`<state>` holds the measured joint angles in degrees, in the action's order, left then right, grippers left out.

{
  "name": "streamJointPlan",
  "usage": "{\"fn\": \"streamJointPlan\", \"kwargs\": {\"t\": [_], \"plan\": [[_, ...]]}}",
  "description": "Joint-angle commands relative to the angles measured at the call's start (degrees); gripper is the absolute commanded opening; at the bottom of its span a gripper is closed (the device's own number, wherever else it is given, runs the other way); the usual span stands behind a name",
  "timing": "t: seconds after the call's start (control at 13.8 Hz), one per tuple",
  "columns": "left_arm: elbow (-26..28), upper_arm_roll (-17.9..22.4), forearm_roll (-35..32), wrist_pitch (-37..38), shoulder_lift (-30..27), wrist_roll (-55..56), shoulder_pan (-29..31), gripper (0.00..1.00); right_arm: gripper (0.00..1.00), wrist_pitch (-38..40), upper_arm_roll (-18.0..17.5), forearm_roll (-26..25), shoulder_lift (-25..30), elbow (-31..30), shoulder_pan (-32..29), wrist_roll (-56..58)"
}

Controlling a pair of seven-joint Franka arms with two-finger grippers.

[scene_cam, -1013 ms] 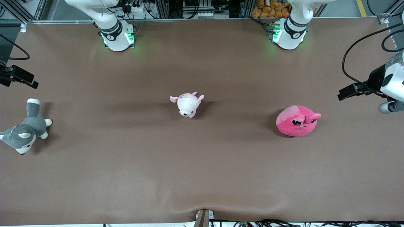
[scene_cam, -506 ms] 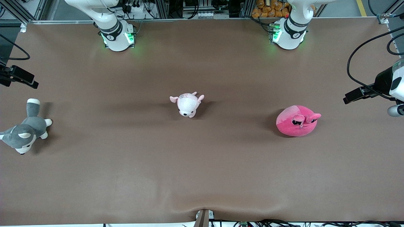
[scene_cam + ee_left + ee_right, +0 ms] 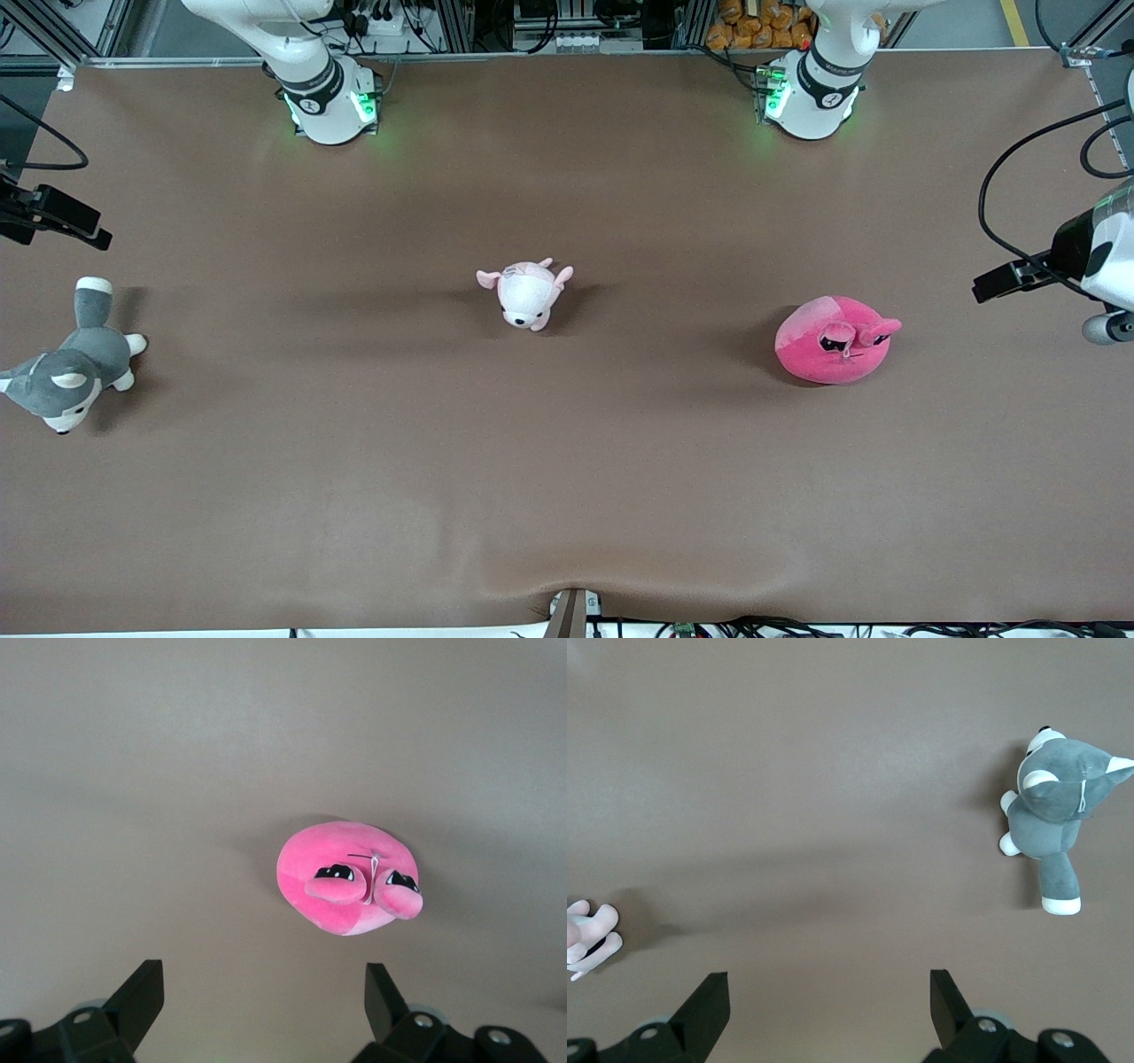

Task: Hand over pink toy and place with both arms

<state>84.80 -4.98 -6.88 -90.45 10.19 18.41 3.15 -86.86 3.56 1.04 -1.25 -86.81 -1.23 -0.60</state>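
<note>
The pink toy [image 3: 833,341], a hot-pink round plush with two ear flaps and black eye marks, lies on the brown table toward the left arm's end. It also shows in the left wrist view [image 3: 347,877]. My left gripper [image 3: 263,981] is open and empty, up in the air over bare table beside the toy. The left arm's hand [image 3: 1076,252] shows at the edge of the front view. My right gripper [image 3: 827,986] is open and empty over bare table. The right arm's hand [image 3: 53,217] is at the right arm's end of the table.
A pale pink-and-white puppy plush [image 3: 524,295] lies at the table's middle; its edge shows in the right wrist view [image 3: 589,939]. A grey-and-white husky plush [image 3: 66,368] lies at the right arm's end [image 3: 1054,811]. The brown table [image 3: 567,496] stretches wide.
The left arm's hand has drawn a little away from the pink toy, toward the left arm's end of the table. The right arm and the toys have hardly moved.
</note>
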Motion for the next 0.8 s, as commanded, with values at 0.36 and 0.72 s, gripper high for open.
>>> {"fn": "streamJointPlan", "kwargs": {"t": [0.36,0.72], "plan": [[0.4,-0.1,7.0,0.5,3.3,25.0,4.8,1.00,1.00,-3.1,-0.8,4.3,-3.8,1.3,3.3,-12.7],[1.4,-0.1,14.2,1.1,7.0,46.9,6.7,1.00,1.00,-8.4,-0.8,4.6,-7.7,1.3,7.4,-18.0]]}}
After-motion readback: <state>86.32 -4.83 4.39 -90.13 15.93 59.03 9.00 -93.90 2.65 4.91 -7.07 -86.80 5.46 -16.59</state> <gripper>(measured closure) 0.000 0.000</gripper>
